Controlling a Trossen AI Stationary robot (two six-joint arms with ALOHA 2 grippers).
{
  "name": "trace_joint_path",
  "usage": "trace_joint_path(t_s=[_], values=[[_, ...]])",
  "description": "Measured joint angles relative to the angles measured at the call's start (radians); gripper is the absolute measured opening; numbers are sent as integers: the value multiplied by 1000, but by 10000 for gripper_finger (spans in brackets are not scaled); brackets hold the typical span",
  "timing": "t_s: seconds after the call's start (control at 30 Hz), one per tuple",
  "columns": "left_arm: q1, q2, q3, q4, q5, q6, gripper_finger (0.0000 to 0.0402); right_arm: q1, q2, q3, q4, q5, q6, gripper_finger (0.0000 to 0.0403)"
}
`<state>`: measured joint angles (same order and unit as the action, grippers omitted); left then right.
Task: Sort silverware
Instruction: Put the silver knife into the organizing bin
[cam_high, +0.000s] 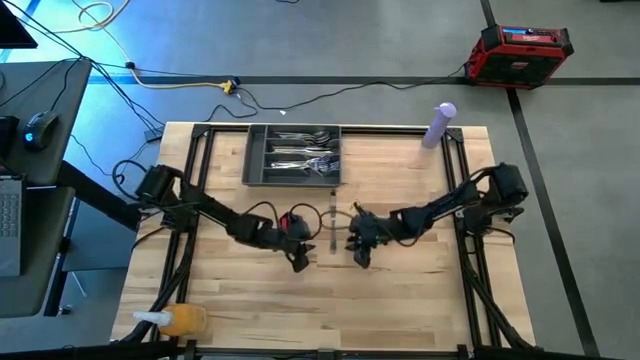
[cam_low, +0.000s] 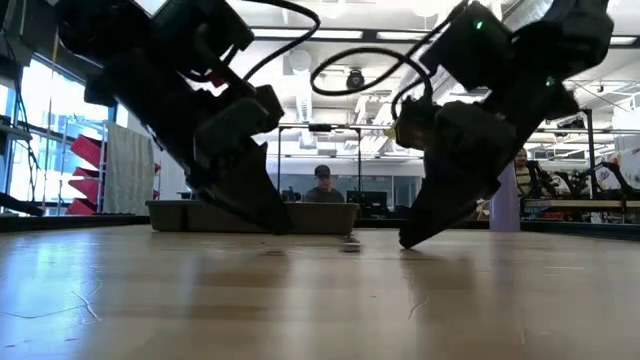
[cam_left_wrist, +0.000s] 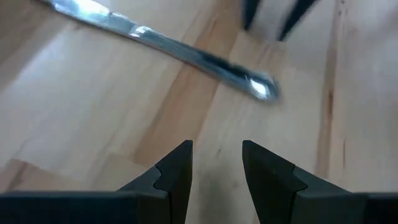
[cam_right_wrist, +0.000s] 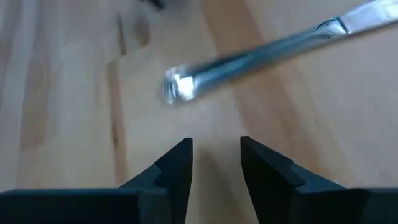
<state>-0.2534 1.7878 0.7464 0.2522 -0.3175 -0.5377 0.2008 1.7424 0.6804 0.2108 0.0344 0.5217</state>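
A single piece of silverware, a slim shiny knife, lies flat on the wooden table between my two grippers. It also shows in the left wrist view and in the right wrist view. More silverware lies in the dark grey compartmented tray at the far middle. My left gripper stands open just left of the knife's near end and points down at a slant. My right gripper stands open just right of that end. Nothing is between either pair of fingers.
A purple bottle stands at the table's far right. An orange spray bottle lies at the near left corner. Bare wood stretches along the near side. A person sits in the room beyond the tray.
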Motion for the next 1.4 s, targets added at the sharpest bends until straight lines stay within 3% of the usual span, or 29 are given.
trace_joint_path(t_s=[0.23, 0.43, 0.67, 0.77, 1.0, 1.13, 1.4], values=[[48, 0, 2, -36, 12, 79, 119, 33, -23, 33, -99, 62, 17, 122], [127, 31, 1, 23, 118, 187, 119, -22, -18, 23, -78, 102, 3, 122], [138, -3, 1, 2, 213, 189, 119, -96, -18, 64, -49, 106, -445, 122], [102, -72, 2, -30, 178, 167, 119, -182, -19, 93, -48, 34, -678, 126], [-10, -167, 2, -42, 3, 120, 119, -358, -7, 124, -50, -438, -1136, 184], [-62, -165, 1, -65, -93, 113, 119, -385, 63, 125, 1, -470, -1286, 217], [-89, -162, 1, -92, -149, 113, 119, -392, 247, 138, 146, -538, -1254, 211]])
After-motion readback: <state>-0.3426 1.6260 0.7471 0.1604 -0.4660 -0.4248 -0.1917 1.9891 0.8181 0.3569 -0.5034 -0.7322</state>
